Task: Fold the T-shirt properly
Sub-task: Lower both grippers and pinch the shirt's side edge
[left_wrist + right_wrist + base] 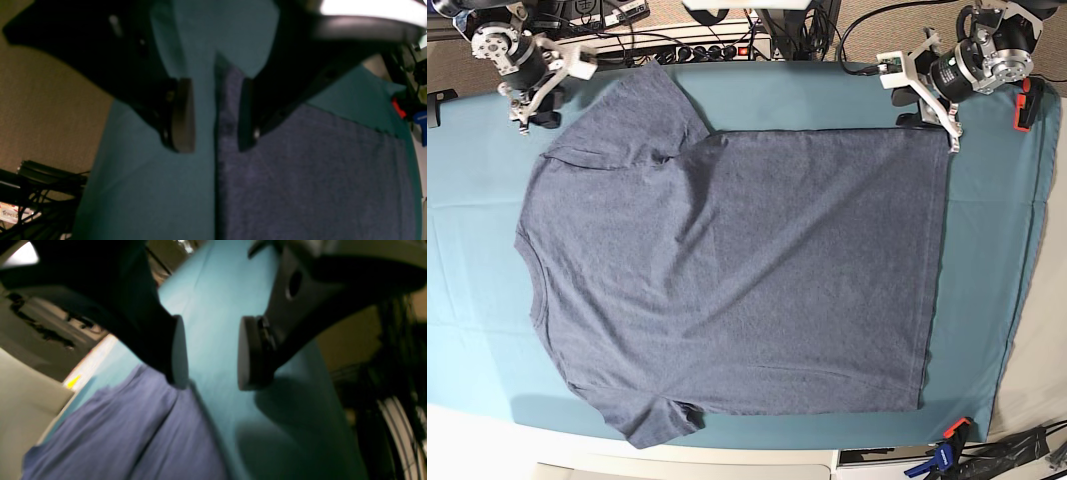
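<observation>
The slate-blue T-shirt (737, 270) lies flat on the teal tablecloth (987, 250), plain side up, neck to the left and hem to the right. One sleeve points to the back left, the other to the front left. My left gripper (932, 125) is open and empty over the shirt's back right hem corner. In the left wrist view it (215, 115) straddles the shirt's edge (300, 173). My right gripper (532, 118) is open and empty beside the back left sleeve. In the right wrist view it (213, 353) hangs over bare cloth, with the shirt (133, 433) just beside it.
A power strip and cables (697, 45) run along the back edge. A red clamp (1025, 105) holds the cloth at the right edge, and an orange-and-blue clamp (947, 450) sits at the front right corner. Cables (36, 186) hang off the table's side.
</observation>
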{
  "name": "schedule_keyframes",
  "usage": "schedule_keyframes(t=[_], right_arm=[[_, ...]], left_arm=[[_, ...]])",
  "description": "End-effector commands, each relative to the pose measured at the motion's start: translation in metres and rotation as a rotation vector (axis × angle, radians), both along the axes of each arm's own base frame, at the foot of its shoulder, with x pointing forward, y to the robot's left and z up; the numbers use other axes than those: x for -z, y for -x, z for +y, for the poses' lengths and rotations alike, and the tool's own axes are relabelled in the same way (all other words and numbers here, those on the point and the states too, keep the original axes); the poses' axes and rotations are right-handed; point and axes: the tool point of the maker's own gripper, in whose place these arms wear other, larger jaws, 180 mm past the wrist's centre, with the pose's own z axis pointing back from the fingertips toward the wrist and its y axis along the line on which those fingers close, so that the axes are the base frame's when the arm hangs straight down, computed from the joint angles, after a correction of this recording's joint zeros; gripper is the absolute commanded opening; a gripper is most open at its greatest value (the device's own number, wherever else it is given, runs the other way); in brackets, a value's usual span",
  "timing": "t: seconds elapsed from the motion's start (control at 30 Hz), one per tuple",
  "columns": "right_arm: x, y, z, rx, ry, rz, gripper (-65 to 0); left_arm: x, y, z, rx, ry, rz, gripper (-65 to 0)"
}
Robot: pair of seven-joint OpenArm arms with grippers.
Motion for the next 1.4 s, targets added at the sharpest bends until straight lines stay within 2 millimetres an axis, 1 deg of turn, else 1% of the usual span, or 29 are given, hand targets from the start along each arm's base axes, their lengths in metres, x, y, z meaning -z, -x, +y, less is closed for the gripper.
schedule_keyframes(t=[0.0,0.13,0.27,0.4,0.47,0.57,0.67,0.77,0.97,1.1,1.27,1.37], right_arm=[[-0.007,-0.01,-0.003,-0.016,0.017,-0.035,-39.3],[-0.009,-0.017,-0.005,-0.012,0.017,-0.055,-39.3],[-0.015,-0.031,-0.003,0.015,-0.012,-0.093,-39.4],[-0.018,-0.043,-0.007,0.046,-0.031,-0.112,-39.4],[-0.014,-0.045,-0.015,0.061,-0.015,-0.101,-39.4],[-0.003,-0.041,-0.027,0.088,0.003,-0.063,-39.4],[0.006,-0.035,-0.033,0.094,0.017,-0.037,-39.4],[0.011,-0.031,-0.025,0.06,0.023,-0.031,-39.4],[0.027,-0.025,0.005,-0.008,-0.008,0.004,-39.4],[0.038,-0.015,0.022,-0.062,-0.014,0.037,-39.4],[0.046,-0.004,0.031,-0.092,-0.012,0.062,-39.4],[0.047,-0.001,0.033,-0.106,-0.006,0.067,-39.4]], left_arm=[[-0.007,-0.002,-0.003,0.008,0.017,-0.019,-41.8],[-0.007,-0.002,-0.003,0.007,0.018,-0.02,-41.8],[-0.007,-0.002,-0.003,0.006,0.018,-0.02,-41.8],[-0.006,-0.003,-0.001,-0.006,0.012,-0.017,-41.8],[-0.005,-0.003,0.001,-0.031,0.017,-0.004,-41.8],[-0.005,-0.003,0.002,-0.037,0.013,-0.003,-41.8],[-0.006,-0.006,0.002,-0.045,0.017,-0.018,-41.8],[-0.006,-0.006,0.002,-0.045,0.018,-0.018,-41.8],[-0.006,-0.005,0.002,-0.045,0.016,-0.017,-41.8],[-0.006,-0.005,0.002,-0.046,0.016,-0.017,-41.8],[-0.006,-0.005,0.002,-0.046,0.016,-0.017,-41.8],[-0.006,-0.005,0.002,-0.046,0.016,-0.017,-41.8]])
